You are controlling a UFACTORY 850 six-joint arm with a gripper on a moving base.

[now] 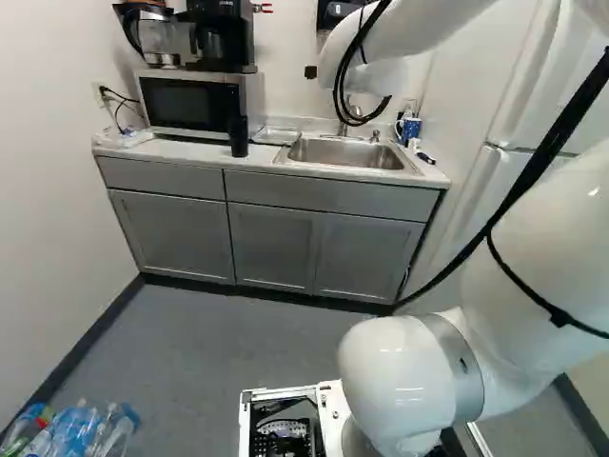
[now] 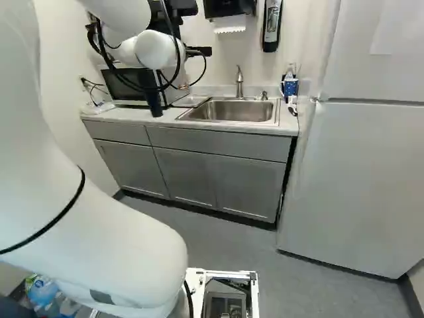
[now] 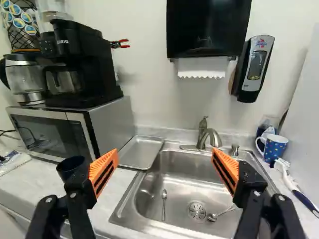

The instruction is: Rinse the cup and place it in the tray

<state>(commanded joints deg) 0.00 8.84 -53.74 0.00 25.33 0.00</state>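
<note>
Claw (image 3: pixel 165 152) wide open, holds nothing; black cup (image 1: pixel 238 136) stands upright outside fingers, toward microwave (image 3: pixel 110 124); claw probably must go left

The counter (image 3: pixel 112 186) ran ahead of me, the sink (image 3: pixel 179 179) set into it with two spoons (image 3: pixel 164 204) inside. The tap (image 3: pixel 203 133) stood behind the basin. In the right base view, the refrigerator (image 2: pixel 358 172) was to the right. My tray (image 3: pixel 141 152) lay between sink and microwave (image 3: pixel 110 122). On the microwave sat the coffee maker (image 3: pixel 97 64); before it, the cup (image 3: pixel 72 167).
</note>
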